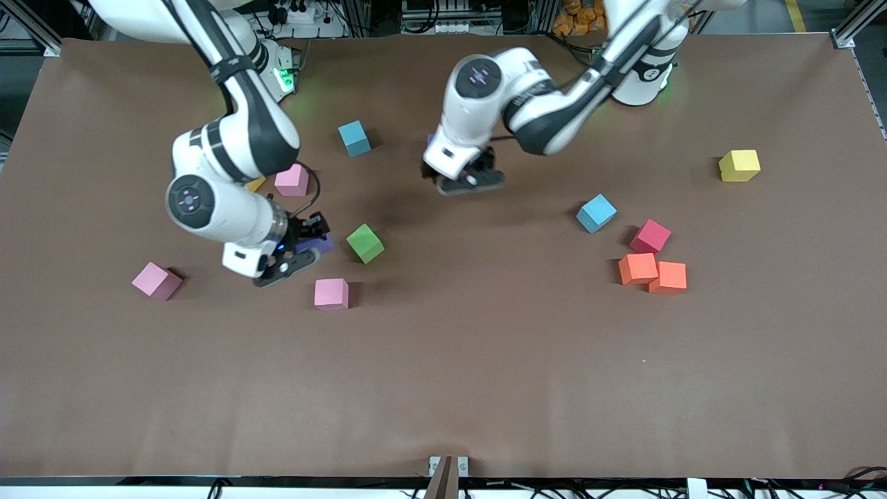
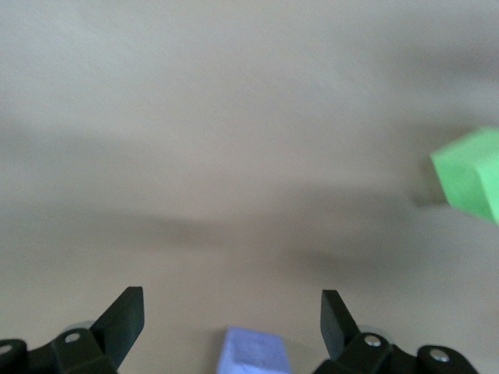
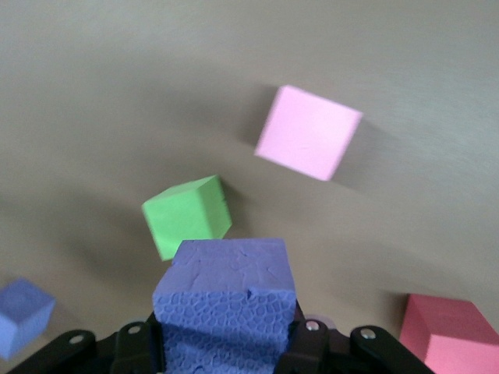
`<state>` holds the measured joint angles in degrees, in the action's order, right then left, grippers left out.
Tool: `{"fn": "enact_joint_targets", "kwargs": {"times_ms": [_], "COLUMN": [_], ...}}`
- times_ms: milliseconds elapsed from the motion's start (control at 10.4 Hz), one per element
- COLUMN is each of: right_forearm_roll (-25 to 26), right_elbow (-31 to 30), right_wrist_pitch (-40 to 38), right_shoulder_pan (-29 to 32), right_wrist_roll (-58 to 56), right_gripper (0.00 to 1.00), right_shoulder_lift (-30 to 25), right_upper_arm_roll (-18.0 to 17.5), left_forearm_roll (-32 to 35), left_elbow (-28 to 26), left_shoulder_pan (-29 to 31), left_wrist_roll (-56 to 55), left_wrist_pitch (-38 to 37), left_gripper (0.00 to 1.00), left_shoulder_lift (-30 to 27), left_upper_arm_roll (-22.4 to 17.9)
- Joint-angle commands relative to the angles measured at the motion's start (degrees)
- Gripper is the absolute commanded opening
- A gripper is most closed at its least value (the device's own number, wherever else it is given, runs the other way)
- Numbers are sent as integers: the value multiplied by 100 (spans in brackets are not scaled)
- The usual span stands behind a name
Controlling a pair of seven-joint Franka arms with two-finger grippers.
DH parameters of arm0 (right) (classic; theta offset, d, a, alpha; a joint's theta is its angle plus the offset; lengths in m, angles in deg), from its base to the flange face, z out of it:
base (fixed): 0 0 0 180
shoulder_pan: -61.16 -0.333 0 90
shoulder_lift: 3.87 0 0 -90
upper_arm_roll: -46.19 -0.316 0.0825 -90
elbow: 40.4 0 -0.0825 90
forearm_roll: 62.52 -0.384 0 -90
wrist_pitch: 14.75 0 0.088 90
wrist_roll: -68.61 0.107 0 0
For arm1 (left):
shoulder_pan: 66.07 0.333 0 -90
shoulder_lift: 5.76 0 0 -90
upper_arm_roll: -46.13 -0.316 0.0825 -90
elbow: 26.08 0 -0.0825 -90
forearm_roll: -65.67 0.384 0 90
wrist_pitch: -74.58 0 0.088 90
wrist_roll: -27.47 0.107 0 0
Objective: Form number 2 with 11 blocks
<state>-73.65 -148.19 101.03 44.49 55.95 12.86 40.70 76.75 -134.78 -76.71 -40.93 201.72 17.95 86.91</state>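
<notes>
Scattered matte foam cubes (image 1: 331, 293) await assembly; no digit yet. The right hand (image 1: 299, 248), clamped on a purple foam cube (image 3: 226, 300), hovers beside the green cube (image 1: 364, 243), high enough to clear it. Toward the worktop's base-side edge, the left hand (image 1: 471, 179) hangs spread, empty.

Table (image 1: 443, 388): brown matte | lying on it, scattered: pink blocks (image 1: 331, 293), green block (image 1: 364, 243), light blue blocks (image 1: 596, 213), red block (image 1: 650, 237), orange blocks (image 1: 638, 268) touching, yellow block (image 1: 739, 165)

Left end effector (image 1: 466, 181) agape, right end effector (image 1: 299, 251) clamped.
</notes>
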Motion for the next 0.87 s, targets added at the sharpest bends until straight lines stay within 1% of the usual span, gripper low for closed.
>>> {"fn": "enact_joint_targets", "kwargs": {"times_ms": [0, 96, 193, 289, 386, 482, 578, 675, 771], "right_forearm_roll": [75, 223, 277, 443, 532, 559, 602, 820, 1014], "right_elbow": [-837, -1153, -1513, -2022, -2418, -2631, -2772, -2913, -3027], "right_wrist_pitch": [224, 365, 575, 1029, 1460, 1708, 1859, 2008, 2114], "right_shoulder_pan": [-484, -782, -1159, -1703, -2117, -2513, -2865, -3234, -3559], "right_wrist_roll": [-901, -1244, -1439, -1458, -1458, -1458, -1458, -1458, -1458], "right_gripper": [4, 3, 3, 3, 3, 3, 3, 2, 0], "right_shoulder_lift": [-661, -863, -1074, -1319, -1435, -1445, -1445, -1428, -1401], "right_upper_arm_roll": [39, 39, 39, 82, 91, 109, 152, 214, 258], "left_forearm_roll": [96, 96, 96, 96, 96, 96, 87, 87, 52], "left_elbow": [-265, -423, -598, -774, -1019, -1144, -1136, -1154, -1189], "left_shoulder_pan": [779, 1069, 1133, 1134, 1143, 1143, 1143, 1143, 1151], "left_wrist_roll": [360, 475, 476, 503, 538, 529, 547, 686, 870], "left_wrist_pitch": [-390, -426, -427, -427, -427, -462, -697, -952, -1041], "left_gripper": [100, 100, 100, 100, 100, 100, 100, 100, 100], "left_shoulder_lift": [-358, -463, -578, -640, -797, -929, -956, -965, -1061], "left_upper_arm_roll": [27, -60, -409, -726, -1025, -1419, -1737, -1862, -1898]}}
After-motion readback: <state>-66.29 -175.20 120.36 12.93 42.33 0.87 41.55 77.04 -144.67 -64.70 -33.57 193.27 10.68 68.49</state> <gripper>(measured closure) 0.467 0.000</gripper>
